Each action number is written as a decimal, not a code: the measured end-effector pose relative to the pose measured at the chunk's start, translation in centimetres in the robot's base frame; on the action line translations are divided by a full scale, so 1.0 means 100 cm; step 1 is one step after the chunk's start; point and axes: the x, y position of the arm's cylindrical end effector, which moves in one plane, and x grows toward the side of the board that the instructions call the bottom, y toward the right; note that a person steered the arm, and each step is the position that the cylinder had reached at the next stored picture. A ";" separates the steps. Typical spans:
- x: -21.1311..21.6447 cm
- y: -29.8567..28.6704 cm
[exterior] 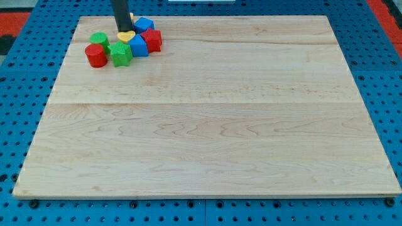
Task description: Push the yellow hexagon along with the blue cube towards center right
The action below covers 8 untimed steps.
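Observation:
Several blocks sit in a tight cluster at the top left of the wooden board (207, 125). My tip (124, 31) rests at the cluster's upper edge, touching the top of a small yellow heart-shaped block (126, 37). A sliver of another yellow block (132, 17) shows just right of the rod, mostly hidden. One blue block (144, 25) lies right of the tip. A blue block (138, 46) lies just below and right of the tip, against the yellow block.
A red block (152, 40) sits at the cluster's right end and a red cylinder (95, 56) at its left end. A green block (98, 39) lies left of the tip and a green star-like block (120, 54) at the cluster's bottom. A blue pegboard (389, 75) surrounds the board.

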 end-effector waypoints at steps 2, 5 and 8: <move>-0.048 -0.068; 0.006 0.085; 0.042 0.207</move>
